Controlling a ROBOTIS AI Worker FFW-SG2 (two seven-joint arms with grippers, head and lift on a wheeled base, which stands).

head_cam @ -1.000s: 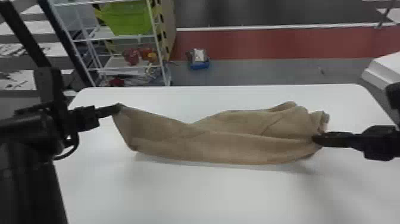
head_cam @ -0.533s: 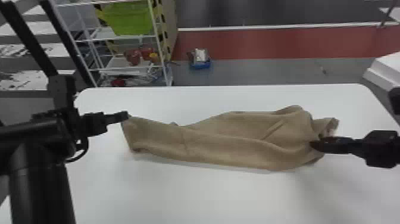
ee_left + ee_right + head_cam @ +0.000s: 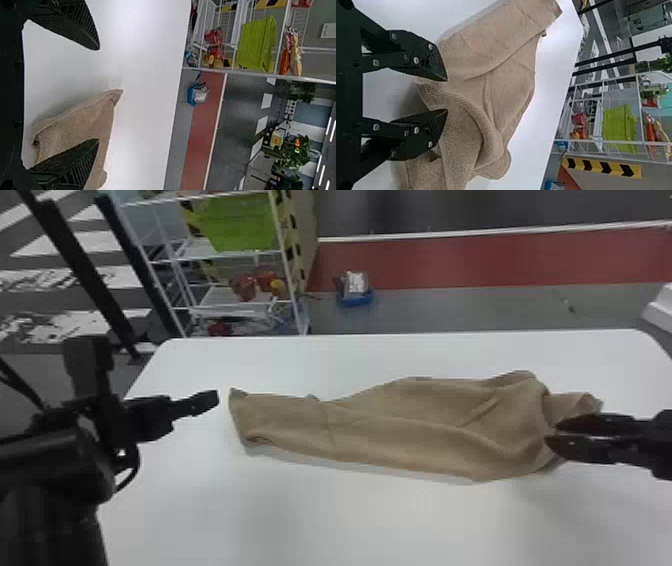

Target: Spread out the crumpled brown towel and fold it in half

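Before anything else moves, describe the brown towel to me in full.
The towel is plain tan-brown cloth with a fine, slightly nubbly texture. It lies on the white table as a long, rumpled strip, narrower at its left end, wider and bunched at its right, with creases and overlapping layers. The right gripper stands open at the right end; whether it touches the cloth, I cannot tell.
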